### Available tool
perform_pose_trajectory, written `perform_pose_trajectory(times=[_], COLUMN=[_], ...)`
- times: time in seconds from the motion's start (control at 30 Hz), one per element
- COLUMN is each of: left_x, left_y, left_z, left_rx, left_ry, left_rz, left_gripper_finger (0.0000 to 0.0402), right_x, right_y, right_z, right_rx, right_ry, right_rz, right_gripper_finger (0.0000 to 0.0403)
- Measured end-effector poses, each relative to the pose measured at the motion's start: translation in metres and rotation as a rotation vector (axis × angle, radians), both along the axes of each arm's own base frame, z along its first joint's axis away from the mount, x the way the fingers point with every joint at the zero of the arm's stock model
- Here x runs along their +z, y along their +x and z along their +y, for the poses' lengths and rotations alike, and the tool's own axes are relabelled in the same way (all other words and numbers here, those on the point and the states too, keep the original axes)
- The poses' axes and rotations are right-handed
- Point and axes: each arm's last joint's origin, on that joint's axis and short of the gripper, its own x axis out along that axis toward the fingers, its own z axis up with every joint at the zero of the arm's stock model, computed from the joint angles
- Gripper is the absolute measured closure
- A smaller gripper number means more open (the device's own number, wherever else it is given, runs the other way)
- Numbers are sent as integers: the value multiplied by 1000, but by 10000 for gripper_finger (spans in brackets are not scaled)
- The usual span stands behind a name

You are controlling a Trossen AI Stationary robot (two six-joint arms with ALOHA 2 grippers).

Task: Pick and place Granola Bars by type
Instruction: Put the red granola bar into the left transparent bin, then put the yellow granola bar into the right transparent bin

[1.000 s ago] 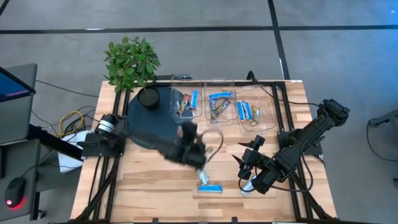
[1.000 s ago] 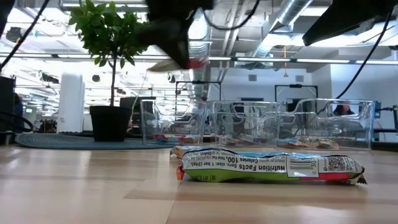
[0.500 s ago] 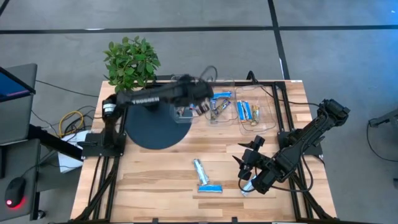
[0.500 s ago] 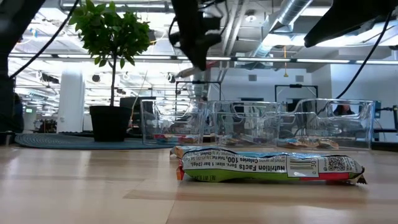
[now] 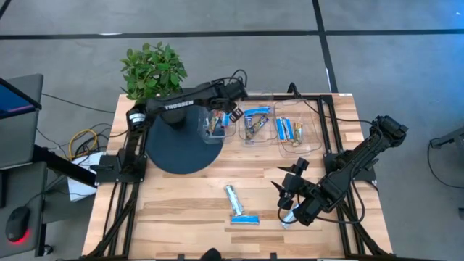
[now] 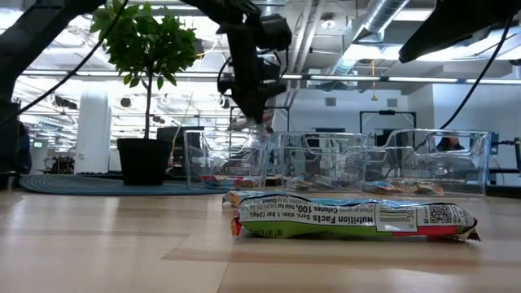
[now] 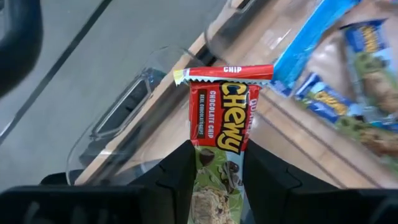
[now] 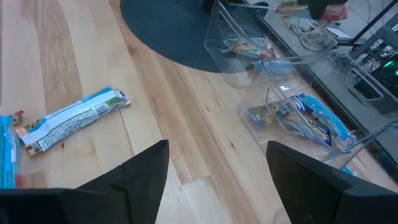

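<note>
My left gripper point(image 5: 228, 106) hangs above the left clear tub point(image 5: 205, 130) at the table's far side, shut on a red-and-green Chewy granola bar point(image 7: 224, 121). That tub holds a brown-orange bar point(image 5: 213, 125) and a blue one point(image 5: 227, 114). The middle tub point(image 5: 255, 122) and the right tub point(image 5: 293, 131) hold more bars. A silvery-white bar point(image 5: 232, 196) and a blue bar point(image 5: 245, 219) lie flat on the wood near the front. My right gripper point(image 5: 288, 180) stands open above the table at the front right, with nothing between its fingers. My left gripper pinches the bar's two long edges point(image 7: 200, 163) between its two fingers point(image 7: 179, 175), which lie along the bar. The red end point(image 7: 224, 73) sticks out past the fingertips. The fingers slant down from the table's left. The bar hangs clear above the tub.
A potted plant point(image 5: 154, 72) on a round dark mat point(image 5: 174, 145) stands at the far left beside the tubs. In the low view, the silvery-white bar point(image 6: 350, 218) lies in front of the row of tubs point(image 6: 334, 163). Bare wood lies between the mat and the loose bars.
My left gripper has swung from above the table's middle toward the far edge, carrying the Chewy bar, and now hangs over the left tub. Its wrist has rolled on the way. It has stayed shut on the bar.
</note>
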Motion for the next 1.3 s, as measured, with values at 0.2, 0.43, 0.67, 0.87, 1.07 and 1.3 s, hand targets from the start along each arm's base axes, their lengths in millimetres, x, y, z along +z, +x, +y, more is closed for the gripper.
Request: perform_pose_trajectory(times=[0.2,0.43,0.67,0.87,1.07,1.3], left_x=[-9,-7,-9,-12,-12,-12], left_y=[0,-1,5,9,12,21], left_z=[7,7,-6,-32,-79,-168], left_rx=[44,33,-122,-243,-365,-634], left_ry=[21,9,-104,-141,-178,-145], left_rz=[25,27,23,105,208,284], left_gripper_finger=[259,229,223,223,223,223], right_x=[0,-1,-1,-1,-6,-7], right_y=[0,0,-1,-1,-4,-17], right_z=[0,0,0,0,4,23], right_rx=[3,7,7,8,73,181], right_ry=[6,17,14,15,158,256], right_rz=[8,18,21,23,176,241], right_gripper_finger=[138,138,138,138,138,138])
